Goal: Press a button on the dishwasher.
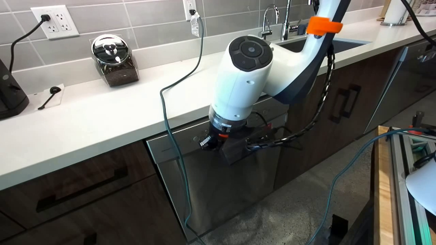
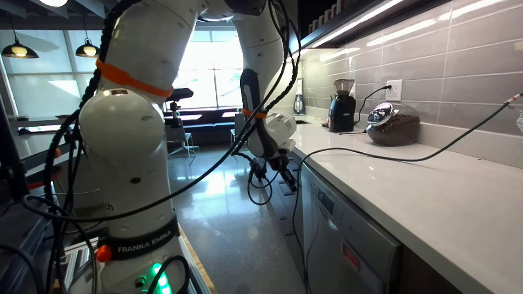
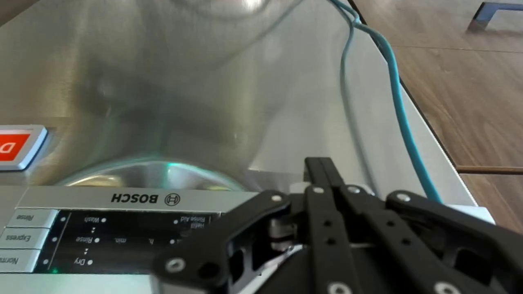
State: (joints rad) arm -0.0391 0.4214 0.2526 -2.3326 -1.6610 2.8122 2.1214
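Three legible buttons (image 3: 23,237): wrist view only.

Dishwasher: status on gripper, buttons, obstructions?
Gripper shut, at dishwasher front; contact unclear. Buttons Rinse, Express, Normal visible at wrist view's edge. Teal cable hangs down front, opposite side of gripper from those buttons.

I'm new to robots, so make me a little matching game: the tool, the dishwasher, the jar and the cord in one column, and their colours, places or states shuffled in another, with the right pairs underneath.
1. the tool
2. the dishwasher
3. the jar
4. the cord

A. standing on the white counter, with dark contents
B. teal in the wrist view
C. closed, tips together
D. silver front, with the name BOSCH

Pairs: 1-C, 2-D, 3-A, 4-B
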